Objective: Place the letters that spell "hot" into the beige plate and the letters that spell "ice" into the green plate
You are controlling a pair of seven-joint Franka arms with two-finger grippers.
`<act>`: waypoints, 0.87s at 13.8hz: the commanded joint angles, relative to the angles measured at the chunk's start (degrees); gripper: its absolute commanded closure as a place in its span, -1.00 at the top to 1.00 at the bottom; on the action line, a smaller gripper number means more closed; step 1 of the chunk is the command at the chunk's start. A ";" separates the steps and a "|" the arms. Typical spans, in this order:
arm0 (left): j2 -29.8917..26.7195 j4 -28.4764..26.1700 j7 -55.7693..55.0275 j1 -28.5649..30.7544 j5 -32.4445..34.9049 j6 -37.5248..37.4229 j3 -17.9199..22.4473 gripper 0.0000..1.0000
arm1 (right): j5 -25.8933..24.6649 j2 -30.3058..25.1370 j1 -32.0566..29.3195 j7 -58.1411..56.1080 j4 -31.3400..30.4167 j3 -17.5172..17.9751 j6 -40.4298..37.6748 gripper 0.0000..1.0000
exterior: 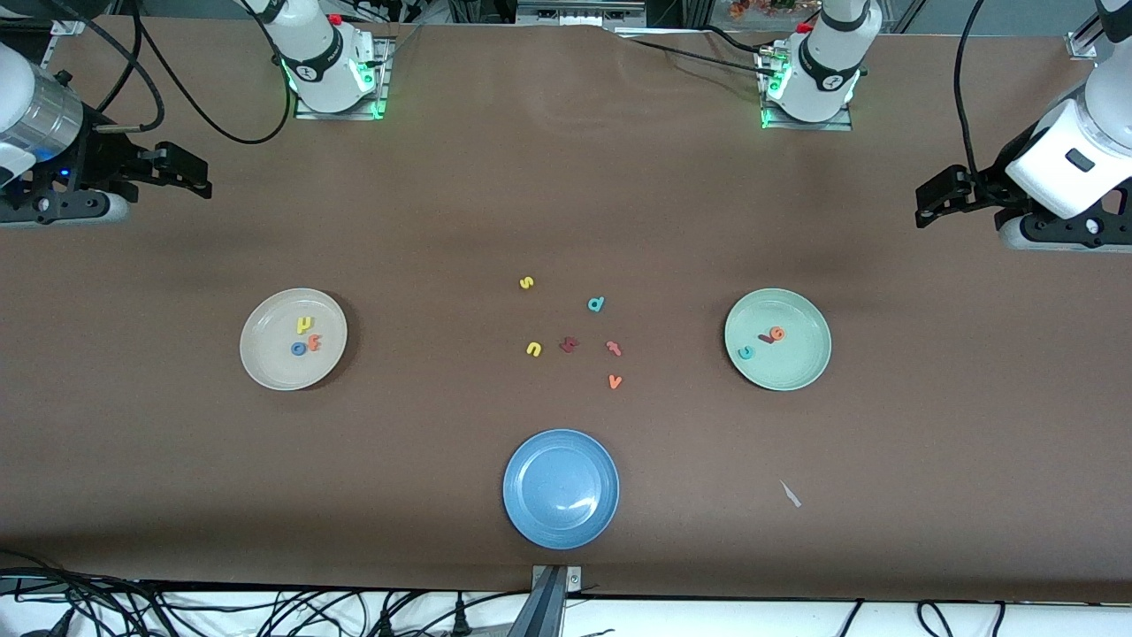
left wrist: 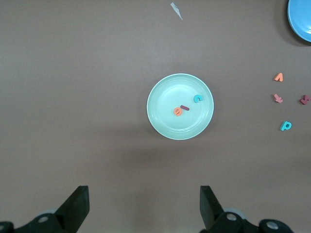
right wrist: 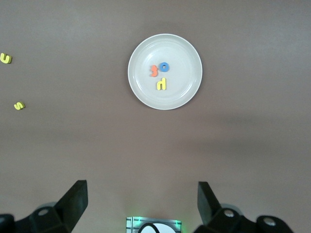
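The beige plate [exterior: 265, 347] lies toward the right arm's end of the table and holds the yellow h [exterior: 305, 326], the blue o [exterior: 299, 349] and the orange t [exterior: 314, 342]. The green plate [exterior: 798, 363] lies toward the left arm's end and holds the teal c [exterior: 745, 352], the dark red i [exterior: 764, 340] and the orange e [exterior: 777, 333]. My right gripper [exterior: 190, 172] hangs open and empty over bare table at its own end, and my left gripper [exterior: 937, 199] does the same at its end. Each wrist view shows wide-apart fingers, the green plate ahead of the left gripper [left wrist: 144, 194], the beige plate ahead of the right gripper [right wrist: 142, 189].
Loose letters lie mid-table between the plates: a yellow s [exterior: 526, 283], a teal d [exterior: 596, 304], a yellow u [exterior: 533, 349], a dark red piece [exterior: 569, 344], a salmon piece [exterior: 614, 348] and an orange v [exterior: 615, 381]. A blue plate [exterior: 561, 522] sits nearer the camera, a white scrap [exterior: 790, 494] beside it.
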 commanded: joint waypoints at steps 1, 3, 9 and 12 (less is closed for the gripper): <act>-0.42 0.86 1.28 0.39 1.47 -1.20 -0.52 1.00 | -0.24 -0.21 -0.63 0.44 0.42 -0.11 -0.15 1.00; -0.42 0.86 1.28 0.39 1.47 -1.20 -0.52 1.00 | -0.24 0.05 -0.54 0.35 0.42 -0.19 -0.23 1.00; -0.42 0.86 1.28 0.31 1.38 -1.29 -0.70 1.00 | -0.94 7.08 -0.45 0.00 9.29 -0.19 -7.61 1.00; -0.51 0.86 1.28 0.31 1.47 -1.46 -0.70 1.00 | -0.59 7.26 -0.45 -0.09 9.13 -0.19 -7.62 1.00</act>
